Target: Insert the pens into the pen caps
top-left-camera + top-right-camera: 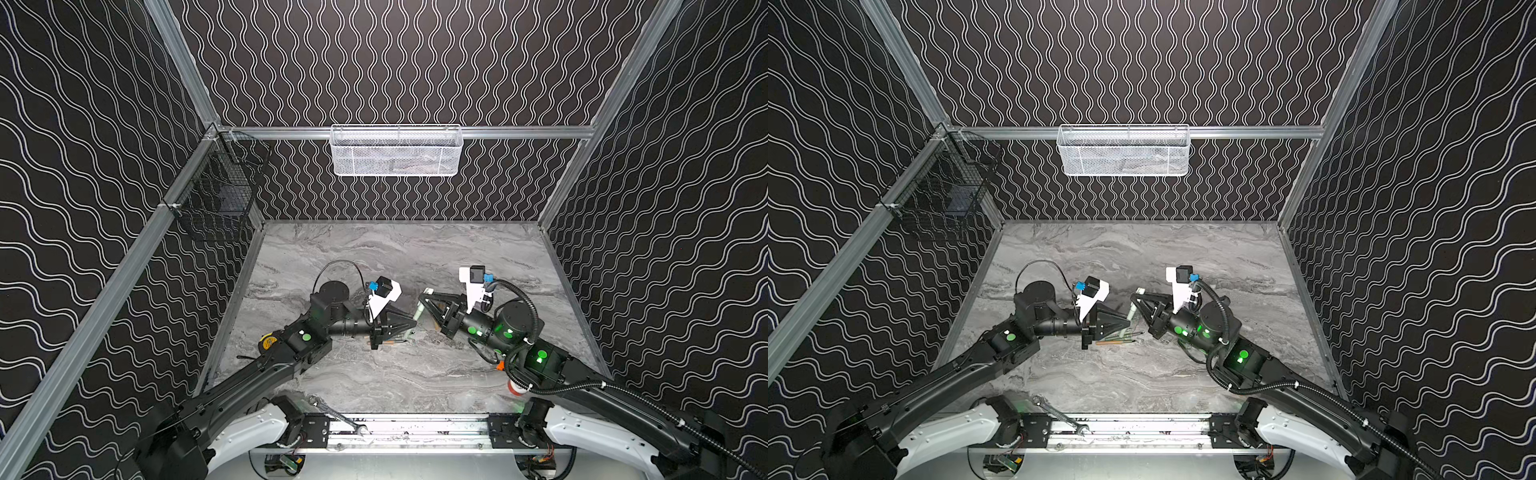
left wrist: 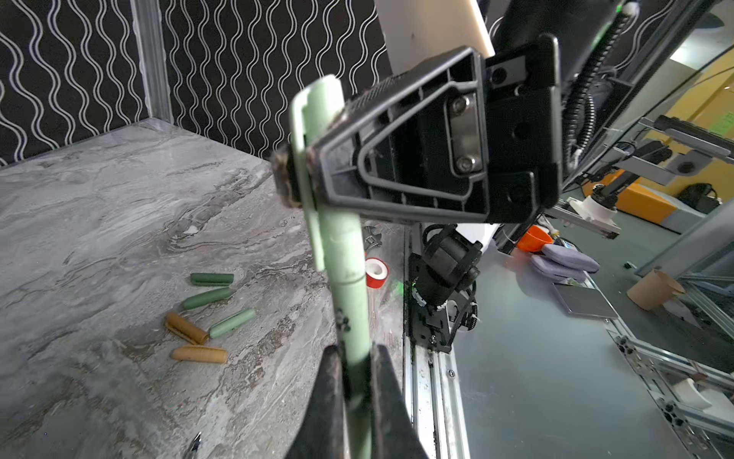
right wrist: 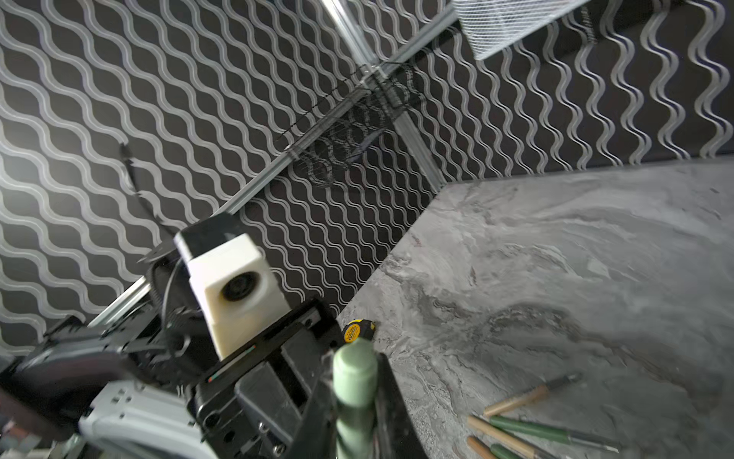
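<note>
Left gripper (image 2: 354, 383): its jaws were squeezed tight on the pale green pen (image 2: 353, 318), low on the barrel.
Right gripper (image 2: 300, 175): its jaws were pinched on the pale green cap (image 2: 342, 246), near its middle.
Pen and cap: I saw them in one straight line, up off the table (image 2: 119, 218), between the two grippers. The cap's open end met the barrel.
Hard to see: the pen's tip was hidden, so I could not tell how deep it sat. In the right wrist view only the cap's round end showed. In both top views the pair was just a thin pale stick.
Loose caps (image 2: 207, 298): five lay close together on the table, two dark green, one pale green, two tan.
Loose pens (image 3: 552, 431): a small bunch lay flat under the left gripper; some were cut off at the edge.
Other things: a tape roll (image 2: 375, 272) stood near the table's front edge, a yellow tape measure (image 3: 357, 330) lay beside the left arm, and a wrench (image 1: 1059, 415) rested at the front rail.
In the way: the right gripper's black body blocked much of my left wrist view.
</note>
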